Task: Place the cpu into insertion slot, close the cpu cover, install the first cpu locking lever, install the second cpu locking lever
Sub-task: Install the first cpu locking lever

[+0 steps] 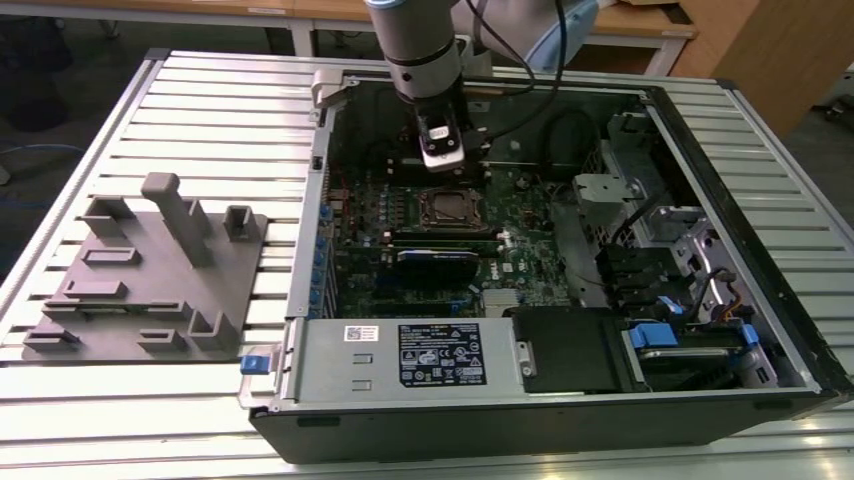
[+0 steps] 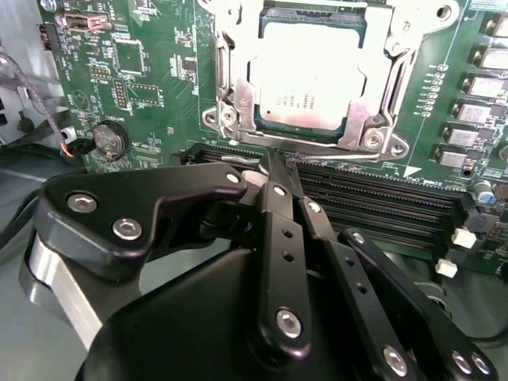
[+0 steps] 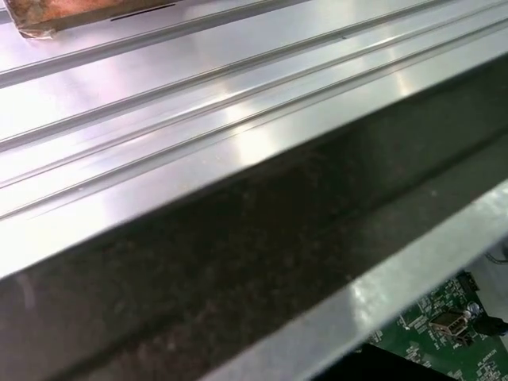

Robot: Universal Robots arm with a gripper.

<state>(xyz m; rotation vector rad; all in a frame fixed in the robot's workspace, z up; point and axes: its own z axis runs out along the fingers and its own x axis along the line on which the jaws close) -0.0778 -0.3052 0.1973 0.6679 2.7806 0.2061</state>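
The cpu (image 2: 305, 75), a pale silver square, lies in the insertion slot (image 1: 447, 207) on the green board inside the open computer case. The cpu cover (image 2: 236, 99), a silvery frame, lies flat over it, and the chip shows through its cut-out. In the second wrist view my gripper (image 2: 278, 163) hangs just in front of the socket's near edge, over the long black memory slots (image 2: 381, 198). Its black fingers (image 2: 274, 222) meet at the tip, shut, with nothing seen between them. A thin metal lever wire (image 2: 317, 159) runs along that socket edge beside the tip. In the exterior view the gripper (image 1: 443, 165) stands just behind the socket.
The case walls (image 1: 327, 150) ring the board. A power supply (image 1: 400, 355) and a drive bay with blue tabs (image 1: 667, 335) fill the front. A grey fixture plate (image 1: 147, 270) lies on the slatted table at the exterior view's left. The first wrist view looks across table slats (image 3: 198, 103).
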